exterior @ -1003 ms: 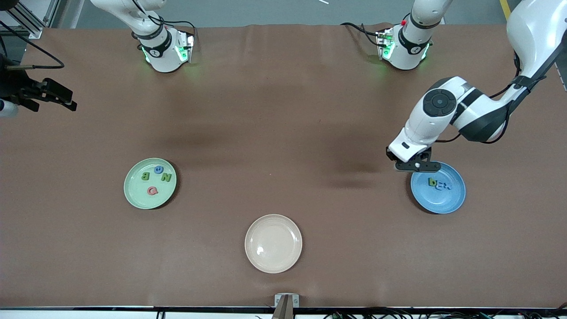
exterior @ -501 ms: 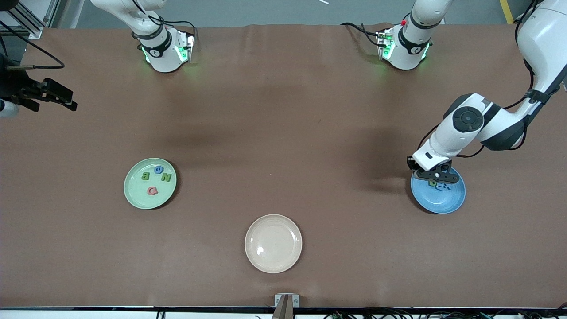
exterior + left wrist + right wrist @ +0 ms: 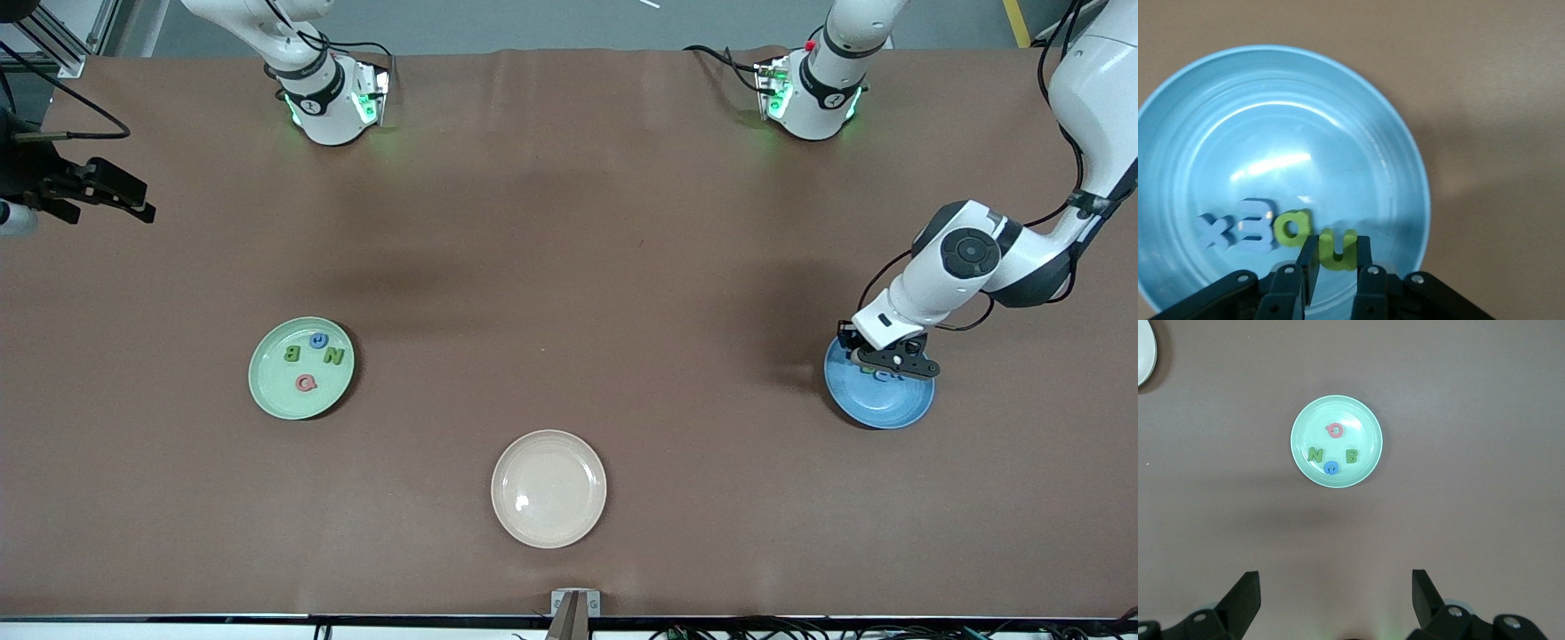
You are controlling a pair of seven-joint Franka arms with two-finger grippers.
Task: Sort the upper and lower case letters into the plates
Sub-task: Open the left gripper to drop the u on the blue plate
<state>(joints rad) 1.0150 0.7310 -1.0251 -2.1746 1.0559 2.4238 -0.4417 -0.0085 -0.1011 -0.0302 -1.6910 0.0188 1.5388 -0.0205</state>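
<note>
Brown table (image 3: 569, 267) | cream plate (image 3: 548, 488) unused | left gripper (image 3: 1335, 257) pinching green letter (image 3: 1338, 248) | right gripper (image 3: 1335, 590) wide, empty

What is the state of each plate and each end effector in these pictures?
Blue plate: holds three letters.
Green plate: holds four letters.
Beige plate: empty.
Green letter: gripped, over the blue plate.
Left end effector: shut on the green letter.
Right end effector: open, waiting, holding nothing.

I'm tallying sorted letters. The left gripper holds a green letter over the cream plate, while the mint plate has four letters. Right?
Not quite: the left gripper, shut on the green letter, is over the sky blue plate, not the cream plate, as the left wrist view shows. The mint plate does hold four letters.
</note>
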